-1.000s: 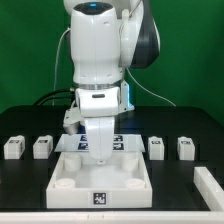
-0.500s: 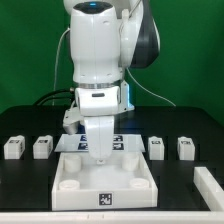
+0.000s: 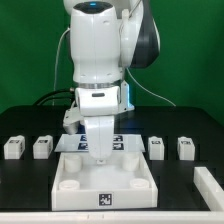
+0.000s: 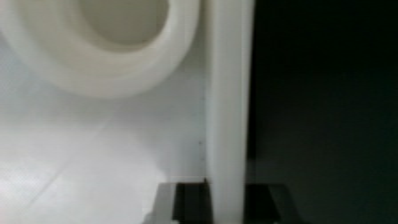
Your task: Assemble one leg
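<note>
The large white square panel [image 3: 75, 185] with round corner sockets lies at the table's front centre. My gripper [image 3: 100, 156] points straight down at the panel's far rim. In the wrist view the gripper [image 4: 228, 205] has its two dark fingers [image 4: 187, 207] pressed on either side of the panel's thin upright wall [image 4: 228, 100], next to a round socket [image 4: 107, 40]. Several small white legs lie on the black table. Two are at the exterior view's left [image 3: 13, 147] [image 3: 42, 147] and two at its right [image 3: 156, 147] [image 3: 185, 148]. None is held.
The marker board [image 3: 122, 143] lies just behind the panel, partly hidden by the arm. A long white bar [image 3: 208, 186] lies at the front of the exterior view's right. A green wall stands behind the table.
The panel has slid a little toward the exterior view's right. Since half a second ago nothing visibly moved.
</note>
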`<act>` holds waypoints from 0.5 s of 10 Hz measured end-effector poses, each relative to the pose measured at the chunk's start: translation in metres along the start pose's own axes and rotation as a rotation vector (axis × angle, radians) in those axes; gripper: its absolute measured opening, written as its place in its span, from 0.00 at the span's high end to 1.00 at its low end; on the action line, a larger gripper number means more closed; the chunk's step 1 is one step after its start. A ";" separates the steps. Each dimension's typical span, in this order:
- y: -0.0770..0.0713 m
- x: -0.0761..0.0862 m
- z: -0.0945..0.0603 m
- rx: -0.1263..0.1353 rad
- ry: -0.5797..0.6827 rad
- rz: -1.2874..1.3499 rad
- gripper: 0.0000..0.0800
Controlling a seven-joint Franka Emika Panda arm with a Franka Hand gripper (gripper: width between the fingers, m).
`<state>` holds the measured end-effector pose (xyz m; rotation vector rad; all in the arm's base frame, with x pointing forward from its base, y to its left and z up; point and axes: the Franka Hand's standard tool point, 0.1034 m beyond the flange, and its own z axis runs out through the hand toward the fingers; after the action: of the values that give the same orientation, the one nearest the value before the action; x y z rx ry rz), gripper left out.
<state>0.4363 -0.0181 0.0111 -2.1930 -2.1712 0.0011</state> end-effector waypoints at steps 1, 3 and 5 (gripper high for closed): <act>0.008 0.013 0.000 -0.008 0.005 0.015 0.92; 0.024 0.042 0.002 -0.019 0.022 0.029 0.92; 0.040 0.066 0.003 -0.037 0.042 0.020 0.92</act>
<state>0.4765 0.0479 0.0095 -2.2131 -2.1445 -0.0849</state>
